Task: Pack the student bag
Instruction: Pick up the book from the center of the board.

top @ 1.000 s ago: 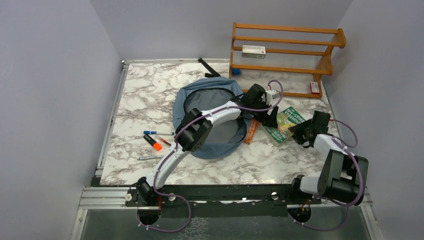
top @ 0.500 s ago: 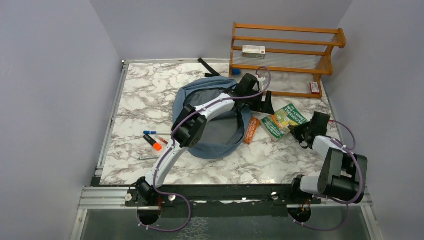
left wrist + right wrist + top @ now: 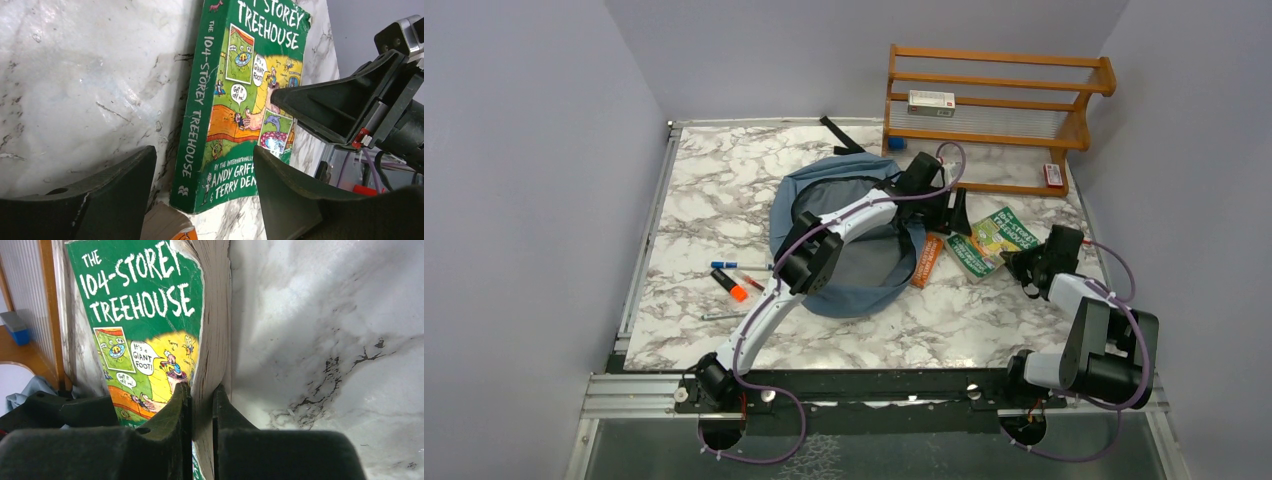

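The student bag [image 3: 864, 297] lies flat near the middle of the overhead view on the marble table [image 3: 714, 190]. Its mouth gapes and the dark lining shows. My left arm stretches across it from the lower left toward the upper right. Just right of the bag's edge lies a slim orange book [image 3: 927, 260]. Right of that again is the green paperback [image 3: 989, 243] — "The 104-Storey Treehouse" — outside the bag, on the marble.

My right gripper [image 3: 1016, 262] sits at the paperback's right-hand side. In the right wrist view my two fingers [image 3: 175, 412] are clenched on the book's page edge, with the cover and a wad of pages pinched in the narrow slot between them.

My left gripper [image 3: 957, 212] hangs over the paperback's upper-left end. In the left wrist view its fingers [image 3: 115, 192] are spread wide and released, gripping nothing. The book's spine corner and a corner of the orange book show in the gap at the bottom of the frame. From the right of that same view, a black finger of my right gripper reaches onto the cover.

Further out, a wooden rack [image 3: 999, 135] stands in the upper right of the overhead view with a small box [image 3: 931, 101] on a shelf — and a few markers [image 3: 732, 285] lie left of the bag.
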You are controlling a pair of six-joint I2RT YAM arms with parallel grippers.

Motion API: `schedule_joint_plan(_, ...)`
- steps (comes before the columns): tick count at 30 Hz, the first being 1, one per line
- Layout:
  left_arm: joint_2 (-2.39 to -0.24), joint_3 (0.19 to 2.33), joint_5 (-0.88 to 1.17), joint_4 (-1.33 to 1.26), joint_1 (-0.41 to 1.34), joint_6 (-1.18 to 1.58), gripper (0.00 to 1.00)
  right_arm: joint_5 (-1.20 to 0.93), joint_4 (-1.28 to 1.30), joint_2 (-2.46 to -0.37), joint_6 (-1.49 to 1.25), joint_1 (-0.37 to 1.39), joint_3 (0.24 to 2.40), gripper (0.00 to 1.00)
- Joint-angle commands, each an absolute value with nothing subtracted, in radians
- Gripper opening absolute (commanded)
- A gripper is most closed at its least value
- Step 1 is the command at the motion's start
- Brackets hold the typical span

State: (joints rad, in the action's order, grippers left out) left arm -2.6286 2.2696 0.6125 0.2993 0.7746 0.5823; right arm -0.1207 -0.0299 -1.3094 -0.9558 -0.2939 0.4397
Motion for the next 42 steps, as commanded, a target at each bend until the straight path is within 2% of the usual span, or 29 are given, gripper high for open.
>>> schedule_joint_plan(1,-2.672,2.314,0.625,0.371,0.79,0.574,0.72,-0.034,0.131,-1.341,-0.884,-0.293,0.37,0.0)
schedule_joint_plan(10,-2.703,2.332,0.71,0.395,0.829,0.548,0.72,-0.084,0.079,-1.414,-0.867,-0.294,0.38,0.0)
schedule_joint_plan(13,-2.707,2.329,0.729,0.411,0.833,0.536,0.69,-0.091,0.063,-1.432,-0.859,-0.294,0.388,0.0)
schedule_joint_plan(21,-2.707,2.377,0.723,0.403,0.833,0.534,0.37,-0.088,0.069,-1.408,-0.877,-0.295,0.391,0.02)
schedule_joint_plan(23,-2.698,2.379,0.709,0.378,0.83,0.548,0.27,-0.083,0.059,-1.361,-0.899,-0.294,0.371,0.07)
schedule_joint_plan(25,-2.688,2.379,0.706,0.342,0.823,0.571,0.2,-0.079,0.057,-1.312,-0.91,-0.294,0.36,0.16)
schedule_joint_plan(28,-2.666,2.377,0.706,0.286,0.811,0.597,0.15,-0.044,0.109,-1.224,-0.922,-0.294,0.364,0.33)
schedule_joint_plan(31,-2.613,2.372,0.688,0.244,0.808,0.605,0.0,-0.005,0.156,-1.099,-0.943,-0.293,0.354,0.53)
schedule_joint_plan(34,-2.514,2.338,0.655,0.191,0.805,0.588,0.0,0.031,0.207,-0.976,-0.945,-0.295,0.361,0.68)
schedule_joint_plan(37,-2.451,2.327,0.638,0.186,0.796,0.568,0.0,0.033,0.255,-0.885,-0.911,-0.296,0.4,0.74)
schedule_joint_plan(42,-2.357,2.286,0.608,0.219,0.767,0.5,0.0,0.026,0.314,-0.793,-0.823,-0.294,0.5,0.76)
